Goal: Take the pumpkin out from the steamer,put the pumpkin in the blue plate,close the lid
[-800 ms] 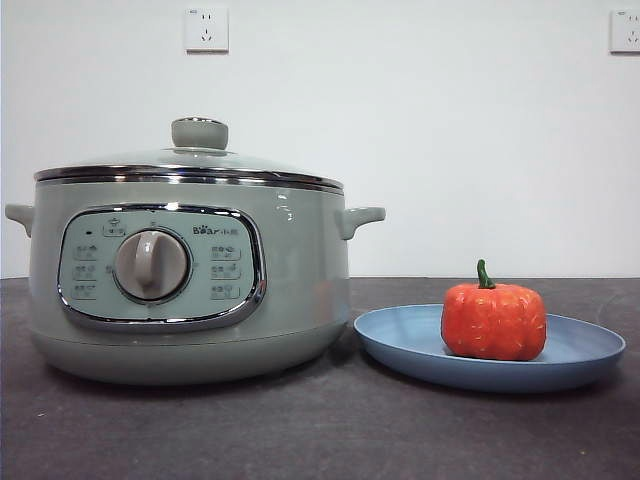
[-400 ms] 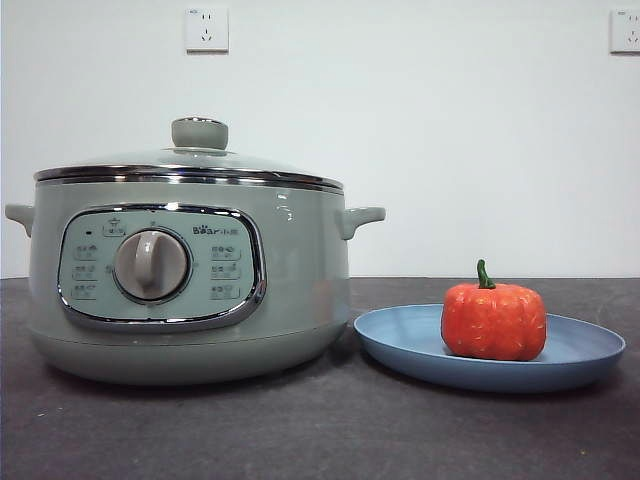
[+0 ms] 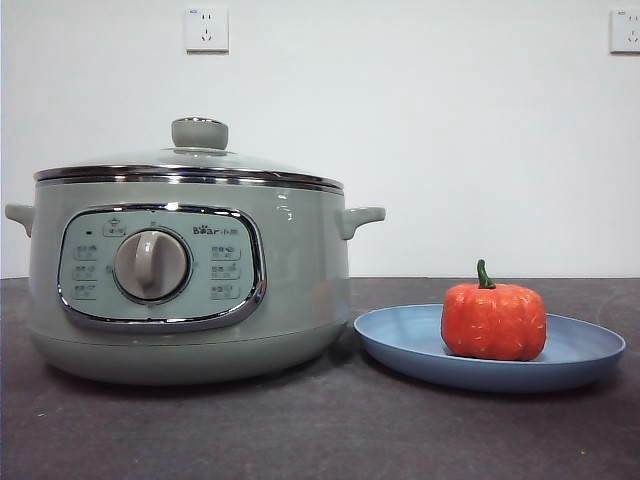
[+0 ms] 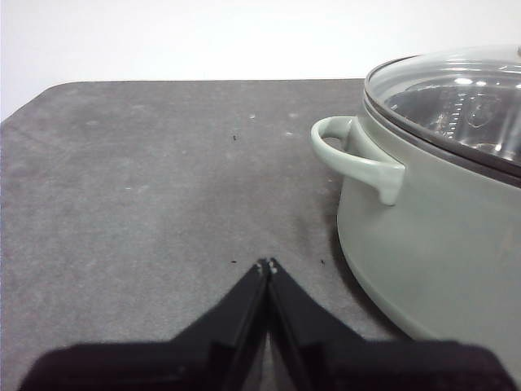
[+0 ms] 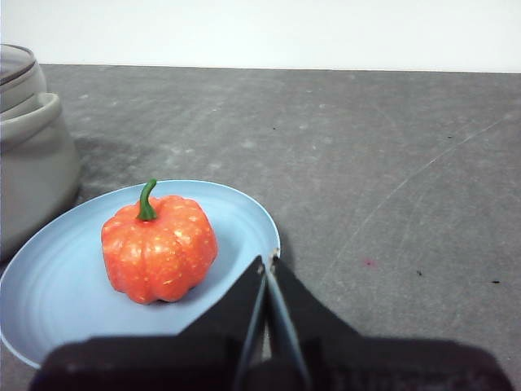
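A dark grey table stretches wide and mostly bare under a plain white wall with two sockets.

The steamer, the largest thing, stands on the table with its control panel and grey dial facing the front camera. The lid sits closed on its chrome rim, green knob on top.

Just beside the steamer lies the blue plate, its near edge close to the cooker's base. The pumpkin sits upright in the plate, green stem up, off-centre toward the side away from the steamer.

The left gripper has its two black jaws pressed together, tips touching, holding nothing. Its fingertips hang over bare table, with the steamer's wall and one side handle near to one side of them and open table ahead and to the other side, out to the table's far edge.

The right gripper is likewise closed tip to tip and empty. Its fingertips sit over the plate's rim, the pumpkin near beside them but apart, untouched. Open table lies ahead and to the far side of the fingers.
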